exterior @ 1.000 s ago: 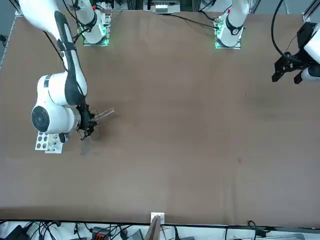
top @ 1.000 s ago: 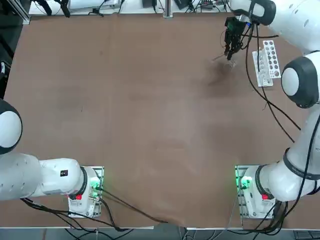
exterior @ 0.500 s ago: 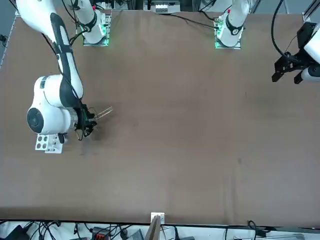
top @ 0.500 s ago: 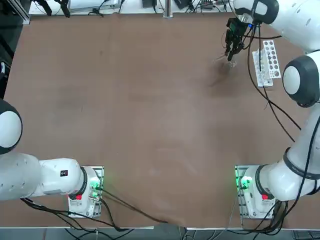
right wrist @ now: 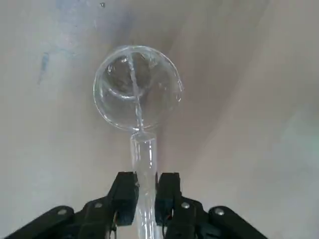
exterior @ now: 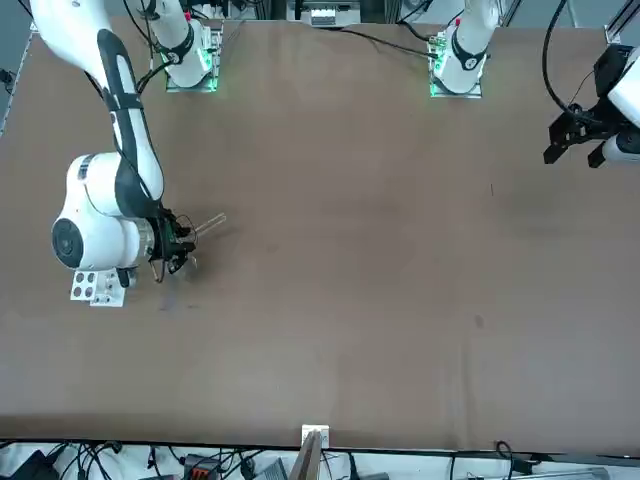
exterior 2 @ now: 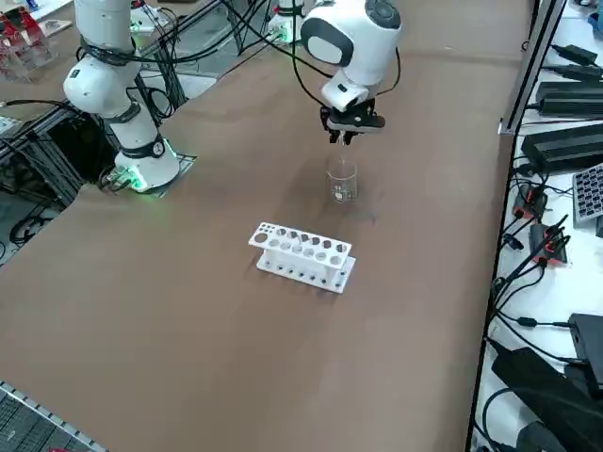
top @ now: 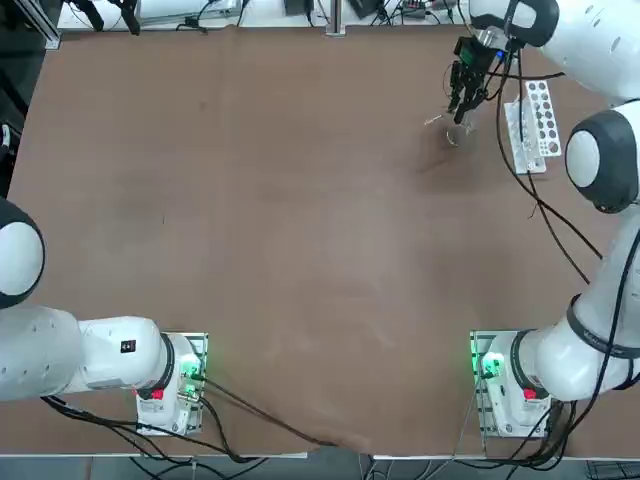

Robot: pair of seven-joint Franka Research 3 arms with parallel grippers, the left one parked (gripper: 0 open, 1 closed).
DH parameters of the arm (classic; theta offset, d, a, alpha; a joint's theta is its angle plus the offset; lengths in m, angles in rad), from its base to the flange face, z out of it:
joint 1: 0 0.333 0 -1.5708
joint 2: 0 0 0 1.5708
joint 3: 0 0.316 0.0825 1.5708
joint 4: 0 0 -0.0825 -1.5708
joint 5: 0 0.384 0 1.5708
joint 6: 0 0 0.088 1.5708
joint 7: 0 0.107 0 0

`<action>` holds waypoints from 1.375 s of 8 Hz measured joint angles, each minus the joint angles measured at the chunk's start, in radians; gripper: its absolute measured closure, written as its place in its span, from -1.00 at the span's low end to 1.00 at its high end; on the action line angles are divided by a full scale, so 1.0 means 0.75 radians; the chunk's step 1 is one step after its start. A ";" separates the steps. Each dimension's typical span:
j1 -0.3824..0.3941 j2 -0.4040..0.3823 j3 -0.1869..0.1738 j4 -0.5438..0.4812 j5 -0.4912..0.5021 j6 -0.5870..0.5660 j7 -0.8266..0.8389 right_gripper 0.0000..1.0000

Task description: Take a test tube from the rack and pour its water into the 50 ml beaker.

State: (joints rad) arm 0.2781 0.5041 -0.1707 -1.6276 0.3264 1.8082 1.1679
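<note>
Water [right wrist: 135, 89] in transit from a slim, clear glass test tube [right wrist: 145, 155], clamped in the black right end effector [right wrist: 146, 191], long axis directed outward, mouth over the small, clear glass beaker [exterior 2: 343, 190] on the brown desk [exterior 2: 179, 320].

The test tube [right wrist: 145, 184] is showing clear, smooth glass with glossy highlights along its wall. The 50 ml beaker [exterior 2: 342, 181] is appearing as transparent glass, its round rim glinting. The rack [exterior 2: 303, 254] is presenting smooth white plastic. The table [top: 280, 240] is displaying a smooth brown surface with a soft sheen. The arm's casing [exterior: 103, 240] is looking like smooth white plastic, its grey joint bands appearing more matt.
</note>
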 joint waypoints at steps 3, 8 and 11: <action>-0.007 0.000 0.000 -0.004 0.039 -0.006 -0.027 0.52; -0.049 0.004 0.000 -0.015 0.093 -0.031 -0.114 0.52; -0.075 0.006 0.000 -0.017 0.138 -0.065 -0.161 0.52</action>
State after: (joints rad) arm 0.2215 0.5085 -0.1708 -1.6402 0.4298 1.7597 1.0469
